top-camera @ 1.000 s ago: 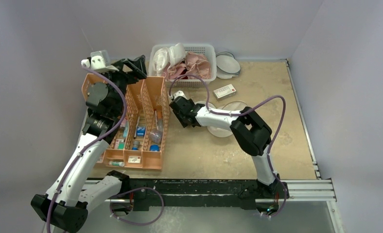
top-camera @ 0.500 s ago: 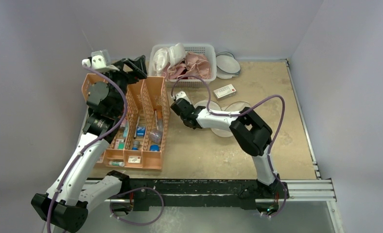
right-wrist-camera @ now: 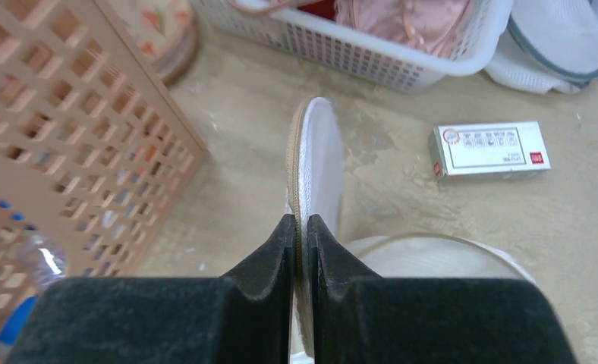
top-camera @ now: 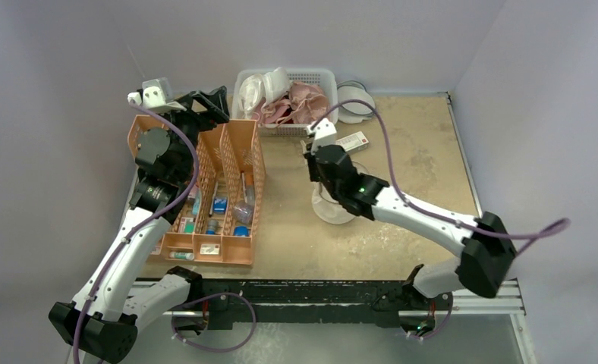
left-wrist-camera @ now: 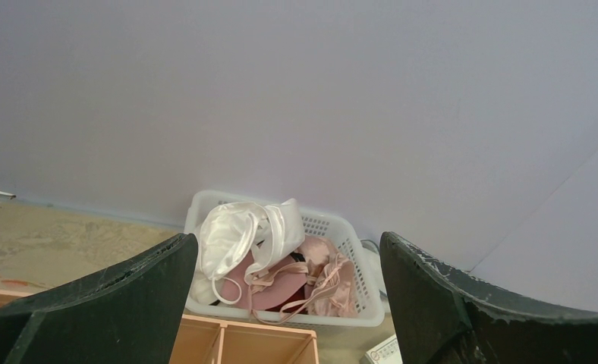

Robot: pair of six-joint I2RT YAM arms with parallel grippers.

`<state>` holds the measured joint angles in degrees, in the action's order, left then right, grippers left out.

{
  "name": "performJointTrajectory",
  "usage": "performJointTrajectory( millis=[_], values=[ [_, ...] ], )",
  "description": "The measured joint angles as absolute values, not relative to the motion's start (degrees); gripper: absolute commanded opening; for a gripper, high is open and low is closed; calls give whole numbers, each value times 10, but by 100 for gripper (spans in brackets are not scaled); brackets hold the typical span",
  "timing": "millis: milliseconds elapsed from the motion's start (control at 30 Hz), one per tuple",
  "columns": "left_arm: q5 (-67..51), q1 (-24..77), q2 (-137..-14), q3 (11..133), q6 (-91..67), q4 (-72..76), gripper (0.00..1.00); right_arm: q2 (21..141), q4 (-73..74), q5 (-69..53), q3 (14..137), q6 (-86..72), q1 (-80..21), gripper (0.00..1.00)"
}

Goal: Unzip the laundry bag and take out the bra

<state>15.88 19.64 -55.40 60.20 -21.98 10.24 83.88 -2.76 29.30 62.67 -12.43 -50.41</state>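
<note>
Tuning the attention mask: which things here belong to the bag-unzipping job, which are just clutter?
Job: laundry bag, its edge pinched in the right hand; bra not made out in the bag.
Clutter: white basket, peach organizer, small box, blue-rimmed mesh bag.

Beige table (top-camera: 402, 136) with peach crate (top-camera: 239, 144), white basket (top-camera: 315, 76), small box (right-wrist-camera: 489, 150), blue-rimmed mesh bag, laundry bag (right-wrist-camera: 432, 262)

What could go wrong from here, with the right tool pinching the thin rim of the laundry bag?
1. The right tool holds the laundry bag only by a thin rim, standing on edge, so it may slip free.
2. The left tool hangs open far off, over the rack. Nothing pins the bag, and all of it may lift.
3. The box lies close and could get knocked.
</note>
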Motion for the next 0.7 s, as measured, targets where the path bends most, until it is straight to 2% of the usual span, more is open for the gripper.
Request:
performJointTrajectory(
  millis=[267, 500, 700],
  values=[
    [155, 196, -558, 602, -227, 102, 89, 681, -122, 210, 481, -179, -437, 10],
    [147, 196, -568, 602, -235, 102, 89, 598, -171, 128, 423, -272, -381, 9],
    [140, 196, -569, 602, -239, 103, 89, 563, -202, 60, 397, -370, -339, 1]
  ],
)
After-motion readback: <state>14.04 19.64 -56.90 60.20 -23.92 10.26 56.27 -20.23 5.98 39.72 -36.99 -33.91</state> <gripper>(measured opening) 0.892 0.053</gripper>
